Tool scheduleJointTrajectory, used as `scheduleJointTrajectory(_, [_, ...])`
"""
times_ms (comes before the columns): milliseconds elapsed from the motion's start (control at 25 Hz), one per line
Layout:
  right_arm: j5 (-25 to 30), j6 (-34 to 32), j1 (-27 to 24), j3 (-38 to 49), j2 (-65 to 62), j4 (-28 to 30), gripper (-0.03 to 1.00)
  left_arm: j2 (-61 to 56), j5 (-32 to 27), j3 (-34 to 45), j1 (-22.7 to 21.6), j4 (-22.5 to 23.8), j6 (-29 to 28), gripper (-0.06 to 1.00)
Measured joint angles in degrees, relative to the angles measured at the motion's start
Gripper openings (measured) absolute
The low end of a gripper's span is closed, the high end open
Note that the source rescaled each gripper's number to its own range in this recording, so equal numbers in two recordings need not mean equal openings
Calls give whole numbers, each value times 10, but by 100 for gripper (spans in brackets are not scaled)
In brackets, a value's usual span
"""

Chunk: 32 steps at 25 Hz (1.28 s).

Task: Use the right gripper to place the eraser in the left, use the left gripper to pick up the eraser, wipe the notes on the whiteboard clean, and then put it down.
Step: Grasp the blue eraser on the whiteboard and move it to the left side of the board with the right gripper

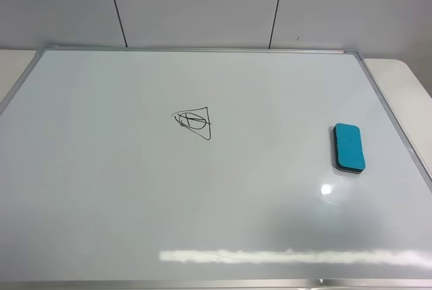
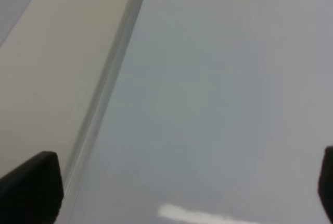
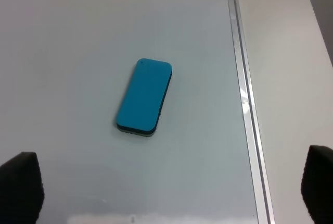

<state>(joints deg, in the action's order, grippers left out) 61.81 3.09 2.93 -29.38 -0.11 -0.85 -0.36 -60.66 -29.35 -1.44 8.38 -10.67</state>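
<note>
The whiteboard (image 1: pixel 135 189) fills most of the exterior high view. The notes (image 1: pixel 194 121), a small black triangle around an oval with scribbles, sit a little left of its centre. The eraser (image 1: pixel 349 146), teal on a thin black base, lies flat near the board's right edge. In the right wrist view the eraser (image 3: pixel 144 97) lies ahead of my right gripper (image 3: pixel 171 193), whose black fingertips (image 3: pixel 21 185) stand wide apart with nothing between them. My left gripper (image 2: pixel 187 187) is also open and empty over the whiteboard (image 2: pixel 208 104) by its silver frame. Neither arm shows in the exterior high view.
The board's silver frame (image 1: pixel 395 125) runs close to the eraser on the right, with a beige tabletop (image 1: pixel 412 88) beyond it. A grey panelled wall (image 1: pixel 202 7) stands behind. Ceiling light glares off the board near its front edge (image 1: pixel 290 256).
</note>
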Motion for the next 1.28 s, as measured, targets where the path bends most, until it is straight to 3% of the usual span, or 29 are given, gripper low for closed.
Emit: scheduleJointTrajectory(1280, [0, 0, 0, 0, 0, 0, 100, 0, 0, 0, 0, 0, 0, 100])
